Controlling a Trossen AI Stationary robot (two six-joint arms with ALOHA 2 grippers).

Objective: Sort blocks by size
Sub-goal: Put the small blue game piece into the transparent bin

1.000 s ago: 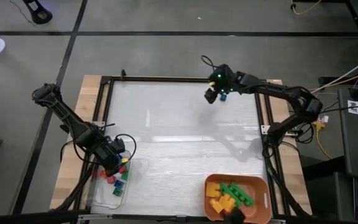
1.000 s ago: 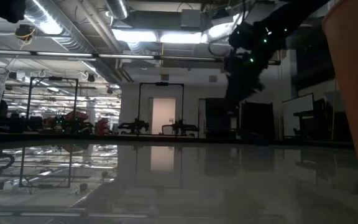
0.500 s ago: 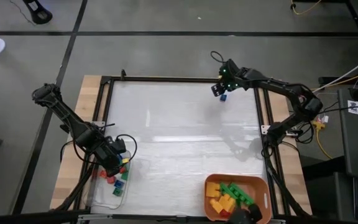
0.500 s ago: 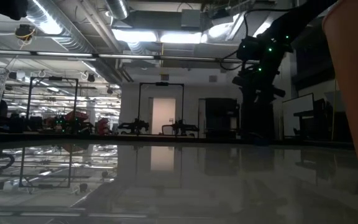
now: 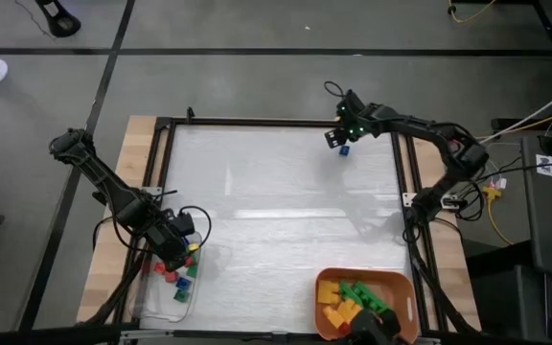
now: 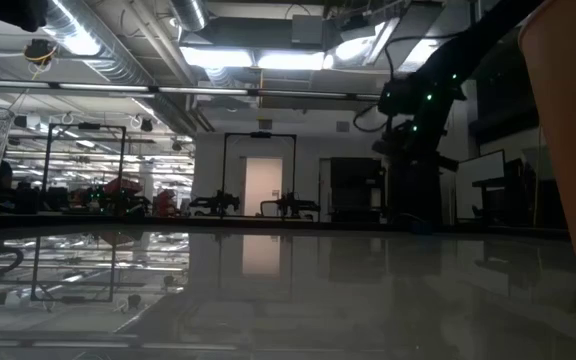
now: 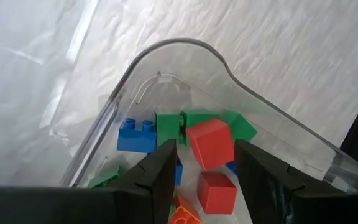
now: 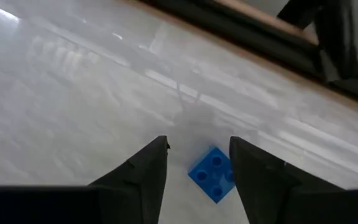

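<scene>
one blue block (image 8: 214, 174) (four studs), right tool (image 8: 194, 168) above it

Our right gripper (image 5: 344, 144), reaching far forward on its bent dark arm, points down with its fingers (image 8: 143, 171) parted. Our left gripper (image 5: 178, 251) hangs low, wrist angled downward, fingers (image 7: 160, 171) apart.

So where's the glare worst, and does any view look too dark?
High view: pale streaks of glare run across the white table. Low view: ceiling lights mirror on the tabletop and the right arm is a silhouette. Right wrist view: bright streaks, yet the blue block reads clearly.
</scene>
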